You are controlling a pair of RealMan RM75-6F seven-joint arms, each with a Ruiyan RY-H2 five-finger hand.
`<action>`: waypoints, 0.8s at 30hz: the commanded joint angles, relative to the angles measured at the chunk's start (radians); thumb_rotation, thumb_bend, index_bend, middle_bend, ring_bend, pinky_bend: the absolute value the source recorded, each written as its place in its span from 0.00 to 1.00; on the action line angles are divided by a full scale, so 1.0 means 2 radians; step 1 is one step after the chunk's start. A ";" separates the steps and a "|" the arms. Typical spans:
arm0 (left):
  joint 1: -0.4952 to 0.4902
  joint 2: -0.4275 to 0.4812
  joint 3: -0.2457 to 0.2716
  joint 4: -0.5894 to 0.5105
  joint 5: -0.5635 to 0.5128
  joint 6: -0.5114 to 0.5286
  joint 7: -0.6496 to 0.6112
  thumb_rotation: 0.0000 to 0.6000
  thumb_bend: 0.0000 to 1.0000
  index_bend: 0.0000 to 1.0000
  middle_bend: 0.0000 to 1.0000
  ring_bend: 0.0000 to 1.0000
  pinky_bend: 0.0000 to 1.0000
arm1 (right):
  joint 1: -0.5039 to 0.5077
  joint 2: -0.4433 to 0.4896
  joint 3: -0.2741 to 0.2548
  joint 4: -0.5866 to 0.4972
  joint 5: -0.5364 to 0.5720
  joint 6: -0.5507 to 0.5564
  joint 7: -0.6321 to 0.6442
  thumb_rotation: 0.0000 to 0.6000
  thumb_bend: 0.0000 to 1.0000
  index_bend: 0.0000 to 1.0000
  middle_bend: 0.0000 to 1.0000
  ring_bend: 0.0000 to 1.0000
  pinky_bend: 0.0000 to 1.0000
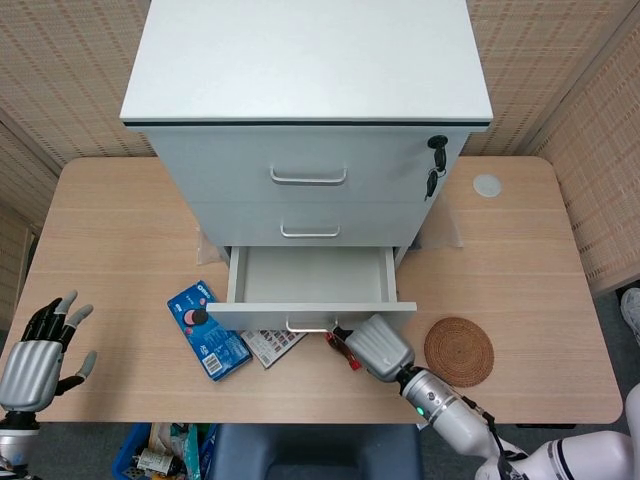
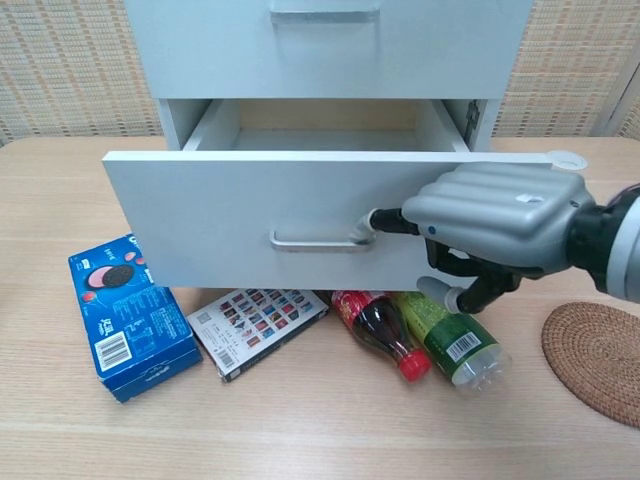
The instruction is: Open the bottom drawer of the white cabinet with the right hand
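Observation:
The white cabinet (image 1: 305, 60) stands at the back middle of the table. Its bottom drawer (image 1: 310, 275) is pulled well out, and its inside (image 2: 325, 135) looks empty. My right hand (image 1: 370, 345) (image 2: 490, 215) is at the drawer front, with its fingers hooked on the right end of the metal handle (image 2: 315, 240). My left hand (image 1: 35, 355) hovers open at the near left edge of the table, away from everything; the chest view does not show it.
Under and in front of the drawer front lie a blue Oreo box (image 2: 130, 315), a picture booklet (image 2: 258, 318), a cola bottle (image 2: 378, 330) and a green-labelled bottle (image 2: 445, 335). A woven coaster (image 1: 459, 350) is at the right. Keys (image 1: 436, 160) hang from the cabinet lock.

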 commanded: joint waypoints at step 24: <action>0.001 0.004 -0.002 -0.006 0.006 0.006 0.002 1.00 0.36 0.16 0.04 0.04 0.11 | -0.083 0.051 -0.055 -0.051 -0.192 0.088 0.042 1.00 0.48 0.15 0.90 0.97 0.86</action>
